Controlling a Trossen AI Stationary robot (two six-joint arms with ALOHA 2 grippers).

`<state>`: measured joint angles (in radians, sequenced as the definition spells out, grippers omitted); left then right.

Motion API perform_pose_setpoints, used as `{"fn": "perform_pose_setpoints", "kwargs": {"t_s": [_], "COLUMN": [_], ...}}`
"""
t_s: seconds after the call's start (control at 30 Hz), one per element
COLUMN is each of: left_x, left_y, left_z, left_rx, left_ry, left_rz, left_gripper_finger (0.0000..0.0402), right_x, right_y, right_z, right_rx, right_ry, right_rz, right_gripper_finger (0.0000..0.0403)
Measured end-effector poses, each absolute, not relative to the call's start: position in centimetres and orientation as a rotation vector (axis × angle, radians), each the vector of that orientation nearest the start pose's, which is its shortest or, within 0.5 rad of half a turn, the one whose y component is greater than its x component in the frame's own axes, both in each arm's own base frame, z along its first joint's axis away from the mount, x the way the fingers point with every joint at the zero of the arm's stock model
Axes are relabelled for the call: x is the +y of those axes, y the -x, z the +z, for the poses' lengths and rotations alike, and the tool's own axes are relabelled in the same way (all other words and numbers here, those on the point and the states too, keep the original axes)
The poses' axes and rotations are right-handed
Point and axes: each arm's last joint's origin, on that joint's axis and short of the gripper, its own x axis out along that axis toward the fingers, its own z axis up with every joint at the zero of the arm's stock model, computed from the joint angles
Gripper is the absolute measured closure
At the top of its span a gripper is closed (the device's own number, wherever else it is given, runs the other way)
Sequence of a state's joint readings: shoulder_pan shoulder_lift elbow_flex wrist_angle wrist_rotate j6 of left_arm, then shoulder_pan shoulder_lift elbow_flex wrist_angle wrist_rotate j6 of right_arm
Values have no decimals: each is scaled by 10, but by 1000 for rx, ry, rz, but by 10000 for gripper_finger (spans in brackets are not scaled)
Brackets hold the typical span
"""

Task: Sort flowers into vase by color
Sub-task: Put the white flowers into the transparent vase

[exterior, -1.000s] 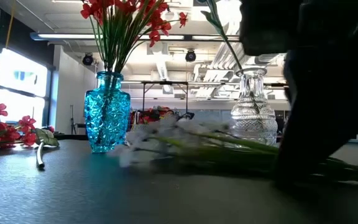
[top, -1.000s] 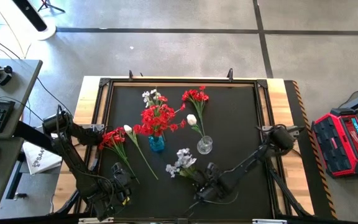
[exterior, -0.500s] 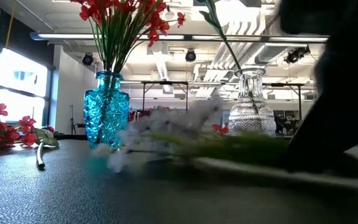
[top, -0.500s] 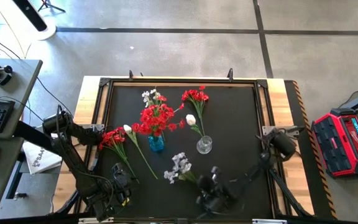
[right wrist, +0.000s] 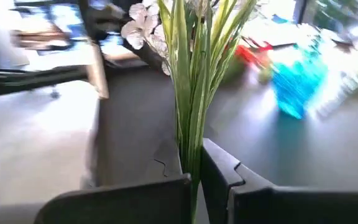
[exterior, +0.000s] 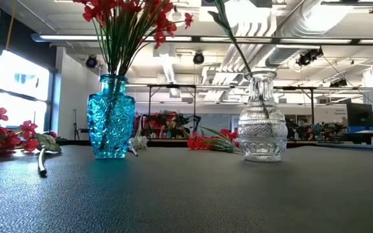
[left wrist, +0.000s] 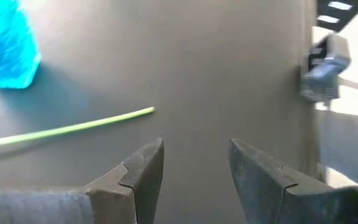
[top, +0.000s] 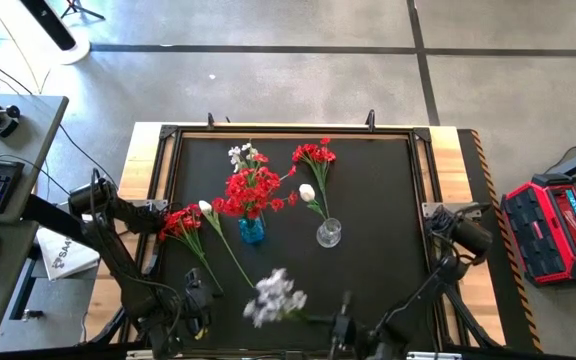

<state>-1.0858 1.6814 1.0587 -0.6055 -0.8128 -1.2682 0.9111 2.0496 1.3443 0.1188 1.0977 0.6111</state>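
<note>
While the right hand is clamped on the green stems of a white sprig, that sprig is off the desk and blurred at the lower middle of the high view, its blossoms toward the left and the hand at the bottom edge. In the right wrist view the stems run up between the closed fingers, white blossoms at top. The left hand sits parked at the lower left of the high view, jaws apart and holding nothing; only a loose green stem lies ahead of it. Status of sort: blue vase, centre of desk, already carries a full bunch of red blossoms. Clear vase, just right of the blue one, holds a single white bud on a long stem. Still loose on the desk: red sprig with a white-tipped stem beside it at left; a pale sprig at upper centre; another red sprig at upper right of centre. Judgement: roughly midway. The held white sprig presumably belongs in the clear vase, then two reds to blue, remaining pale stems to clear.
</note>
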Motion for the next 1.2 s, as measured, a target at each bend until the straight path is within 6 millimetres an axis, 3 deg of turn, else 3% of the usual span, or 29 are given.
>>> {"fn": "perform_pose_setpoints", "kwargs": {"t_s": [0.13, 0.27, 0.43, 0.6, 0.8, 0.97, 1.2], "left_x": [-279, -288, -291, -298, -307, -293, -260], "left_y": [-165, -161, -158, -171, -204, -250, -297], "left_z": [201, 208, 211, 218, 237, 239, 238], "left_rx": [631, 470, 269, 293, 157, 20, -88], "left_ry": [139, 39, -81, -222, -428, -566, -454], "left_rz": [137, 123, 191, 72, -104, -134, -221], "left_gripper_finger": [234, 234, 234, 234, 234, 234, 230], "right_x": [326, 313, 295, 281, 278, 277, 276], "right_y": [-309, -325, -328, -333, -335, -337, -338], "right_z": [199, 216, 234, 247, 254, 259, 259], "right_rx": [175, -40, -342, -528, -601, -637, -622], "right_ry": [-48, -1, 99, 108, 128, 181, 187], "right_rz": [-23, 212, 277, 357, 382, 384, 362], "right_gripper_finger": [403, 403, 403, 403, 403, 403, 403]}}
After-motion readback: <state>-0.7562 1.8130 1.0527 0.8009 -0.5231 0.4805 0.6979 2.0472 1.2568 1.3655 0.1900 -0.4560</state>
